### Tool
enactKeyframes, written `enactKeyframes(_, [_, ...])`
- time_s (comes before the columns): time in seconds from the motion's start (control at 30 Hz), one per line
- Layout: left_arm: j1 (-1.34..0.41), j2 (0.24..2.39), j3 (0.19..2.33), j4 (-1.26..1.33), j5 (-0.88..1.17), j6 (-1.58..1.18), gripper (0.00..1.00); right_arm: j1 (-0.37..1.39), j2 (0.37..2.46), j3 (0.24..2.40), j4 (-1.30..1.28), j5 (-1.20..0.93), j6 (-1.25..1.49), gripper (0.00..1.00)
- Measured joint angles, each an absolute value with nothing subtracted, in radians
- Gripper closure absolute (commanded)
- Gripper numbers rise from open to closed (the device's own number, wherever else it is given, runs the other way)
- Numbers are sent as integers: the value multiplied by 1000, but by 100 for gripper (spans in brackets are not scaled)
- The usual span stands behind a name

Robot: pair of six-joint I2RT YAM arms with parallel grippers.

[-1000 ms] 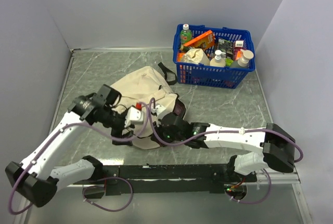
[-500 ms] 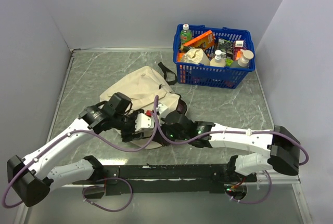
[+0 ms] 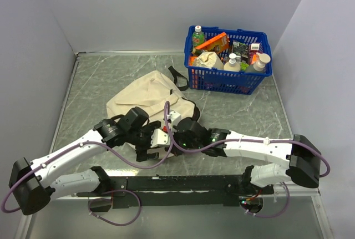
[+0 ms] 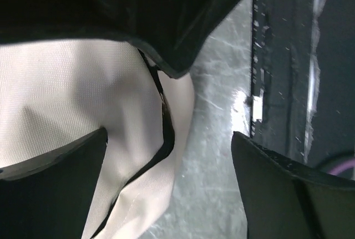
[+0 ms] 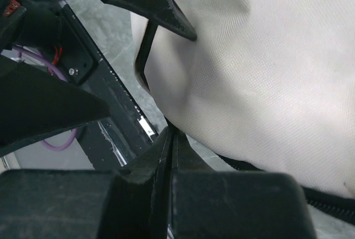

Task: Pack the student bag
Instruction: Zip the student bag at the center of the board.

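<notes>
Two hands meet at the edge of the bag [image 3: 145, 90] farthest from the basket [image 3: 227, 78]: left hand [image 4: 172, 192] released wide, right hand [image 5: 172, 135] clenched shut. The bag lies on the desk [image 3: 244, 114] near the basket. Opening it seems the step in hand, so next the left hand must pinch its edge.
</notes>
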State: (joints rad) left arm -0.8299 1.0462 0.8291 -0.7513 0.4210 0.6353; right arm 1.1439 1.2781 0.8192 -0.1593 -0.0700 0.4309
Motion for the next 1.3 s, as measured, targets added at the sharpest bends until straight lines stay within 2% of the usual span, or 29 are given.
enactKeyframes(0.07, [-834, 1046, 817, -715, 403, 625, 19, 1140, 1278, 819, -164, -70, 434, 100])
enactKeyframes(0.1, [-836, 1046, 809, -695, 390, 622, 34, 1136, 1278, 819, -168, -70, 435, 100])
enactKeyframes(0.2, [-839, 1047, 785, -630, 351, 612, 59, 1132, 1278, 818, -182, -70, 439, 100])
enactKeyframes(0.27, [-839, 1046, 772, -598, 338, 607, 69, 1127, 1278, 818, -188, -70, 442, 100])
enactKeyframes(0.3, [-840, 1044, 767, -588, 337, 604, 79, 1124, 1278, 817, -189, -71, 442, 100])
enactKeyframes(0.5, [-846, 1031, 746, -557, 327, 593, 99, 1109, 1278, 817, -187, -81, 439, 100])
enactKeyframes(0.87, [-851, 1018, 723, -618, 333, 636, 99, 994, 1206, 778, -207, -60, 417, 100])
enactKeyframes(1.3, [-852, 1009, 723, -686, 294, 684, 99, 888, 1187, 778, -294, 92, 359, 100])
